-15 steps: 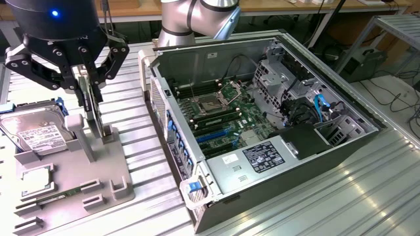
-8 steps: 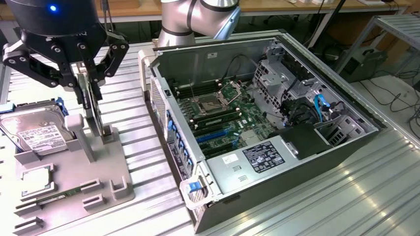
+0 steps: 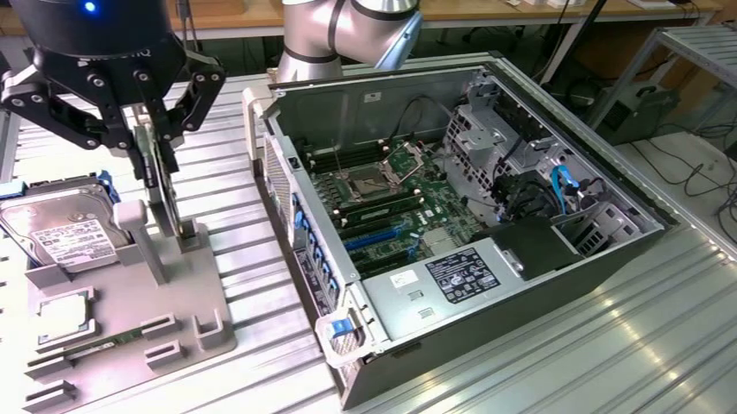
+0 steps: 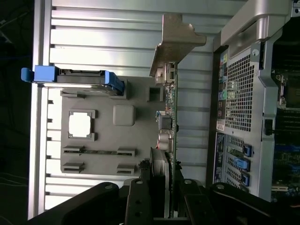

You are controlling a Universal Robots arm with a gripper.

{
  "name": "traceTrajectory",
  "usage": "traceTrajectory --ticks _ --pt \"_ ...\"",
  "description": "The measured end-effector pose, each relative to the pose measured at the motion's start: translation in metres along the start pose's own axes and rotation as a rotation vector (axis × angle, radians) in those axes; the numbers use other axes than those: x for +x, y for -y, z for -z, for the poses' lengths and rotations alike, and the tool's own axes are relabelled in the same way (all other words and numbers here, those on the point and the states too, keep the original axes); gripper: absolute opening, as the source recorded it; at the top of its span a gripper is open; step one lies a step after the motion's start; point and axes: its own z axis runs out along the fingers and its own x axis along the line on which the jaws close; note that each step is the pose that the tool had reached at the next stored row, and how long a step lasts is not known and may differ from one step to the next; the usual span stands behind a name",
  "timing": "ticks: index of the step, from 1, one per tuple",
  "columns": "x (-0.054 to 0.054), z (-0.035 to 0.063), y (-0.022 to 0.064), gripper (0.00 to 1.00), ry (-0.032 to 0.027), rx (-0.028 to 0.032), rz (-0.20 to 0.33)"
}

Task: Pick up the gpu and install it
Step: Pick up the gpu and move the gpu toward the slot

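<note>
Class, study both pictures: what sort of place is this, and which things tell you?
Probably a robotics lab or workshop bench for computer assembly. An open computer case lies on a ribbed metal table, and a robot gripper is at a graphics card standing in a grey parts holder.

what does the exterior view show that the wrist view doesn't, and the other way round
The exterior view adds the blue cable inside the open case and the white label on the hard drive. The wrist view adds the gpu's silver bracket and the case's vented rear panel. Both share the gripper shut on the upright gpu, over the grey fixture, with the hard drive beside it.
</note>
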Motion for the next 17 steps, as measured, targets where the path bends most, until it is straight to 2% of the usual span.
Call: traceTrajectory --ticks 17 --pt "0.0000 0.0079 -0.0004 0.27 -0.0007 -0.0012 0.000"
